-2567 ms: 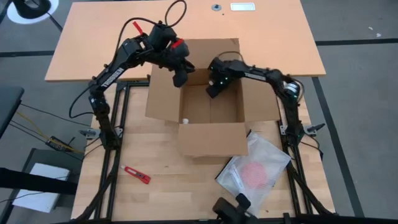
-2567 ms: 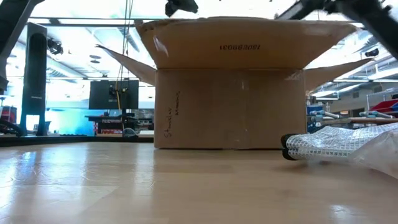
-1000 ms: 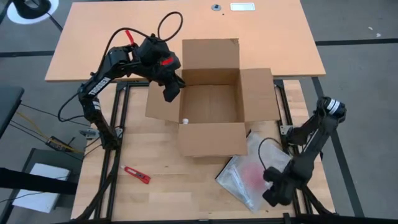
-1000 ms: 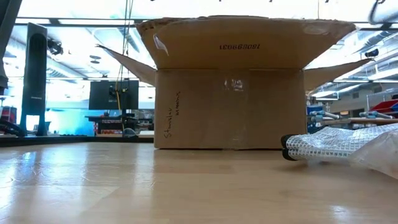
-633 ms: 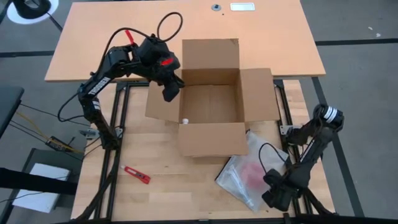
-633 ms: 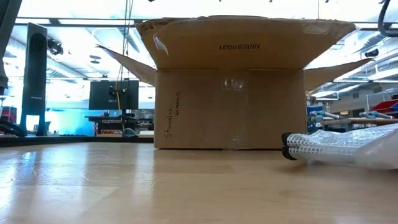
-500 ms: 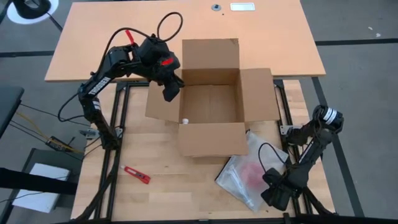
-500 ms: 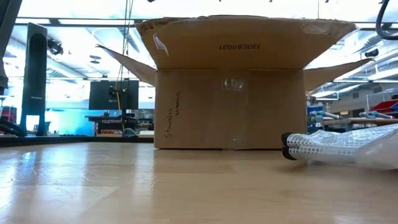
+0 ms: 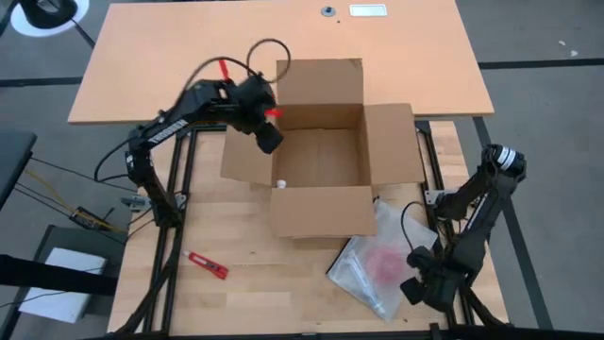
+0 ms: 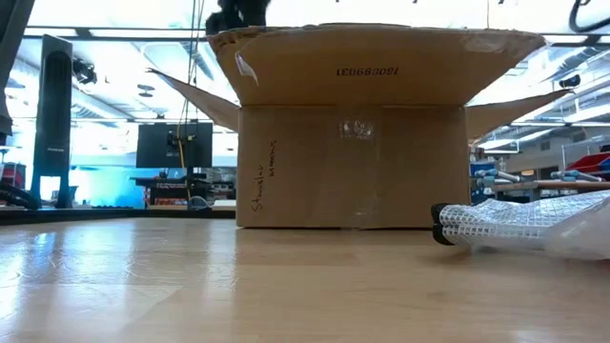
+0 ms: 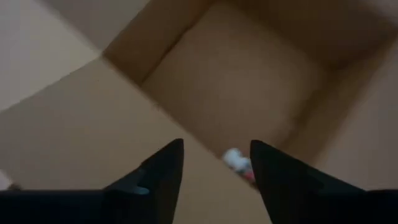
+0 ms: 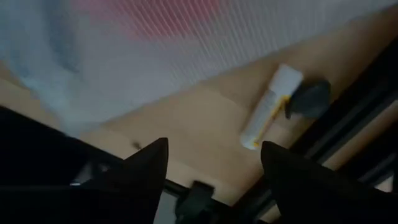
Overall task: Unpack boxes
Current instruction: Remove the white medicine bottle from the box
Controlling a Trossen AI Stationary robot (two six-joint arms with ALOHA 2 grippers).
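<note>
The brown cardboard box (image 9: pixel 321 151) stands open mid-table on its bottom, all four flaps spread; the low view shows its near wall (image 10: pixel 353 162). A small white item (image 9: pixel 279 183) lies on its floor by the near left corner, also seen in the left wrist view (image 11: pixel 236 159). My left gripper (image 9: pixel 269 140) hangs open above the box's left wall, tilted down into it (image 11: pixel 216 146). My right gripper (image 9: pixel 422 286) is open at the near right, just over the table beside the clear plastic bag (image 9: pixel 382 260), touching nothing (image 12: pixel 214 144).
The clear bag (image 10: pixel 534 224) with something red inside lies flat on the table right of the box's near flap. A white tube (image 12: pixel 270 115) lies on the wood by the table's frame. A red tool (image 9: pixel 206 265) lies near left. The far tabletop (image 9: pixel 170 57) is bare wood.
My left gripper has come down and moved slightly toward the near side, turning; its dark shape still shows above the box's left wall in the low view. My right arm has moved from over the box to beside the bag. The bag's right part has sunk a little onto the table.
</note>
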